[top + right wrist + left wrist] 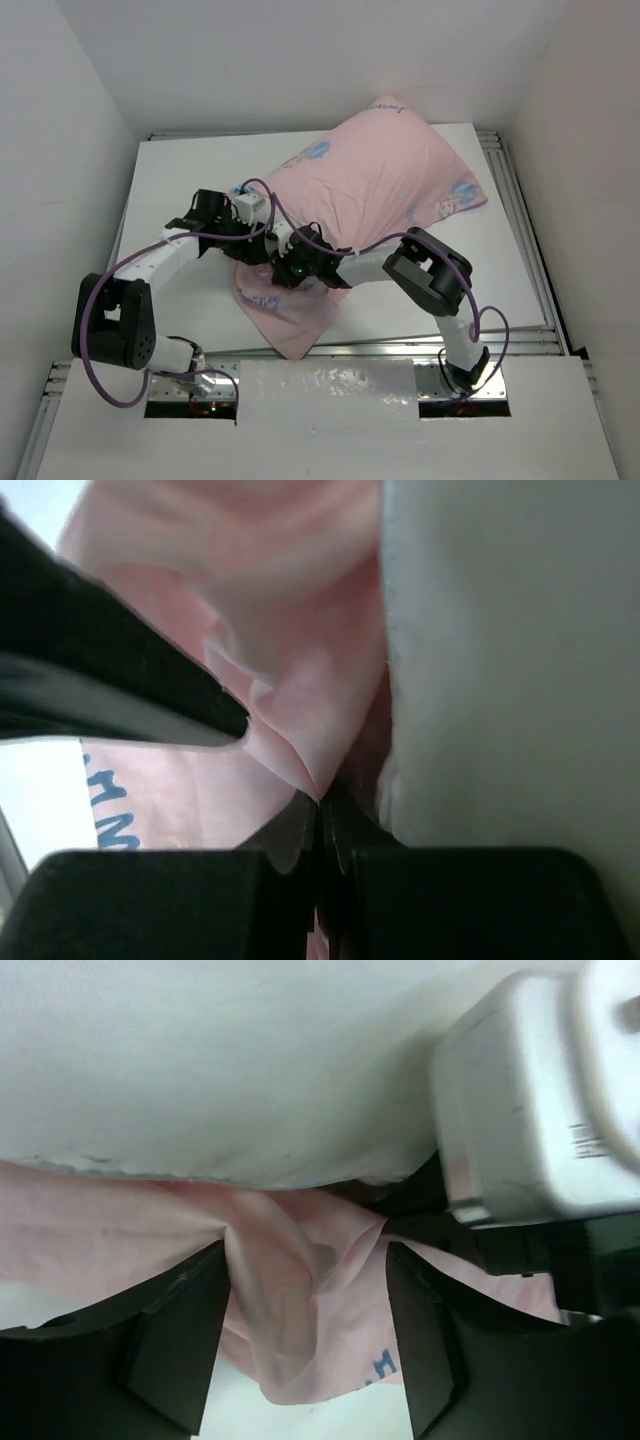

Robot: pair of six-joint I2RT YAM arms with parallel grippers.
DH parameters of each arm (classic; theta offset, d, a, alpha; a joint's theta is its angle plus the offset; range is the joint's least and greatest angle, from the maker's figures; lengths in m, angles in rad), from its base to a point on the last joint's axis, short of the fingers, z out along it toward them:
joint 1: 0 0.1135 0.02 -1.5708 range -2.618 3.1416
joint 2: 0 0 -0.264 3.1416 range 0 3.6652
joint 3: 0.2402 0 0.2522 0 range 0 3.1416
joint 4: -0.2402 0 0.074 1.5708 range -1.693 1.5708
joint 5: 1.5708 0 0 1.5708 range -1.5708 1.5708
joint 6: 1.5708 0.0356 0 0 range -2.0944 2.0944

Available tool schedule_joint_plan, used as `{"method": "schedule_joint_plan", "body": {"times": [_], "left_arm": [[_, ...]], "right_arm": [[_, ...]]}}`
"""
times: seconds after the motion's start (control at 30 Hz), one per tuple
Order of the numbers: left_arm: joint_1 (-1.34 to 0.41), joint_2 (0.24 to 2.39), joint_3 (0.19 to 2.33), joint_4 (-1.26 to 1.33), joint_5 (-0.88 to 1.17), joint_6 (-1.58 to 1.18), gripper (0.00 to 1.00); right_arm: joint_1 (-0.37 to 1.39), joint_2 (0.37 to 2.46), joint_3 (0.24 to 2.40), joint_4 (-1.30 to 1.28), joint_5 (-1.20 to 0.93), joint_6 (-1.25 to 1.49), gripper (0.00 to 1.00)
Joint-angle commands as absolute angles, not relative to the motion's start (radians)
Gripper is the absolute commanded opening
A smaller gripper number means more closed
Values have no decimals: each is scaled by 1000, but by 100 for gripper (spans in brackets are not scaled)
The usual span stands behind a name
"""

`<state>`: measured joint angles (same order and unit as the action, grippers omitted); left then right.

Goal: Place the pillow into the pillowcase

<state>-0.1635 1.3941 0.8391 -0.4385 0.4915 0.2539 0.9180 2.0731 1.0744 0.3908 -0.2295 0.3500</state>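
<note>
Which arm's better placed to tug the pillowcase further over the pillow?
Right. The right tool is shut on a pillowcase fold beside the pillow; the left tool is open, cloth loose between its fingers.

Left gripper (305, 1260) jaws apart, straddling a pink pillowcase (100, 1230) fold, possibly touching it; white pillow (250, 1060) above.
</note>
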Motion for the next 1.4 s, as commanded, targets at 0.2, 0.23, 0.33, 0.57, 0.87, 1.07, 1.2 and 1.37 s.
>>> {"method": "schedule_joint_plan", "body": {"times": [0.2, 0.23, 0.33, 0.57, 0.87, 1.07, 1.2, 1.37], "left_arm": [[-259, 1466, 815, -316, 328, 101, 55], [-261, 1486, 813, -311, 321, 85, 58], [-261, 1517, 813, -301, 287, 22, 61], [-267, 1568, 816, -248, 384, -133, 63], [-279, 1608, 825, -339, 386, -95, 3], [-261, 1530, 923, -465, 379, 53, 0], [-261, 1418, 930, -503, 318, 136, 0], [-261, 1397, 908, -528, 316, 163, 0]], "right_arm": [[971, 1991, 1022, 494, -209, 284, 0], [973, 1982, 1014, 512, -207, 284, 0], [986, 1928, 950, 627, -204, 314, 0], [991, 1930, 962, 649, -241, 344, 0], [988, 1941, 986, 627, -245, 344, 0], [953, 1925, 1089, 410, -421, 302, 40], [919, 1733, 1037, 255, -427, 249, 56], [919, 1643, 1025, 167, -397, 248, 48]]}}
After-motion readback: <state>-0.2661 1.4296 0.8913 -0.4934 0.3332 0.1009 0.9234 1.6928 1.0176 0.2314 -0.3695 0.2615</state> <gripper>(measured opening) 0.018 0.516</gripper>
